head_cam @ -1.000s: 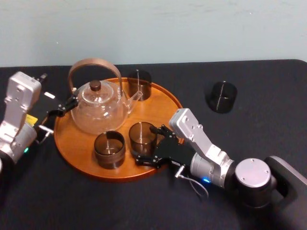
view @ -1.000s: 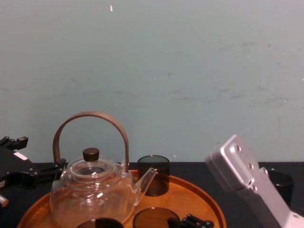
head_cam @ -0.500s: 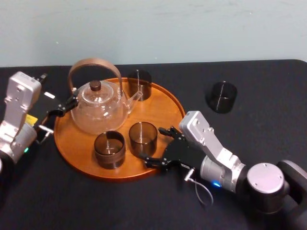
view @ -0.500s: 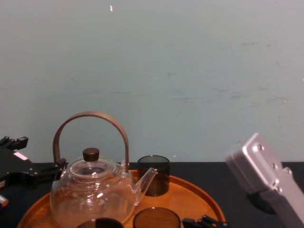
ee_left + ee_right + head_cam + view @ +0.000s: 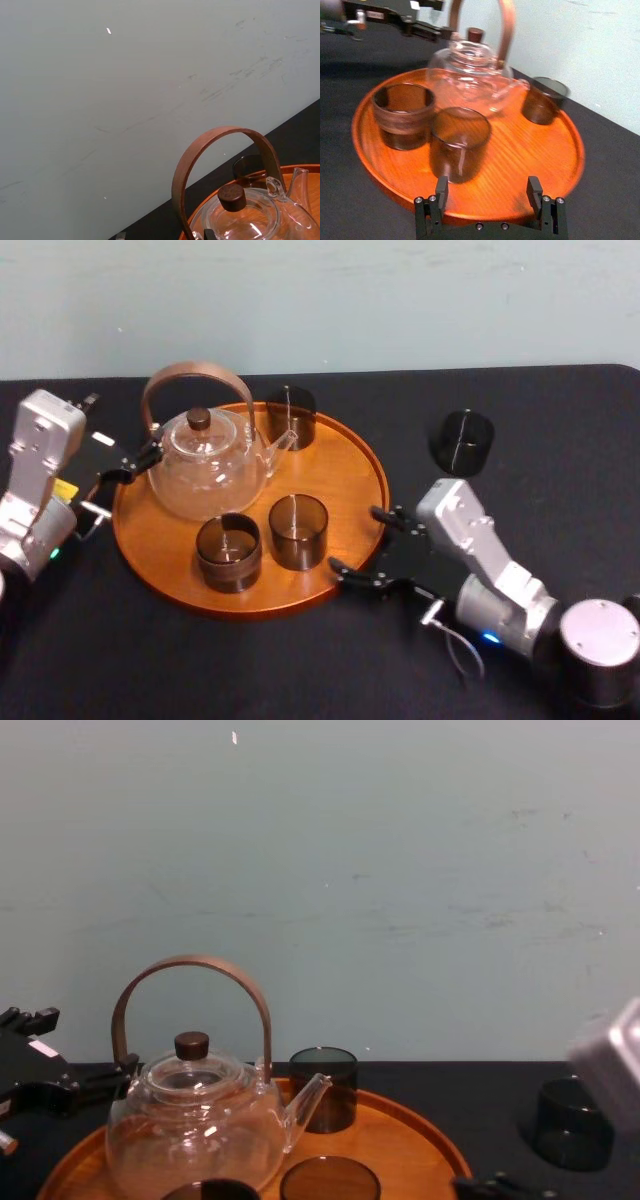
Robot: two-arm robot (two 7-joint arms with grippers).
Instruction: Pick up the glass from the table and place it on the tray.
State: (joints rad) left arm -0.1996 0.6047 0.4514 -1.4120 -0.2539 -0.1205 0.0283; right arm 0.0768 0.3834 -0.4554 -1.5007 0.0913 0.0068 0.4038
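One dark glass (image 5: 461,442) stands on the black table (image 5: 560,490) to the right of the tray, also seen as a glass (image 5: 571,1122) in the chest view. The round wooden tray (image 5: 345,465) carries three more dark glasses: back (image 5: 291,417), front left (image 5: 229,552) and front right (image 5: 298,531). My right gripper (image 5: 357,540) is open and empty at the tray's front right rim, a short way from the front right glass (image 5: 460,142). My left gripper (image 5: 122,435) is open beside the tray's left edge, next to the teapot.
A clear glass teapot (image 5: 205,465) with a tall brown hoop handle (image 5: 220,145) stands on the back left of the tray. A pale wall closes off the table's far edge. Bare black table lies to the right and in front of the tray.
My right gripper has drawn back from the front right glass to the tray's right rim, still open. That glass stays standing on the tray. The left arm has not moved.
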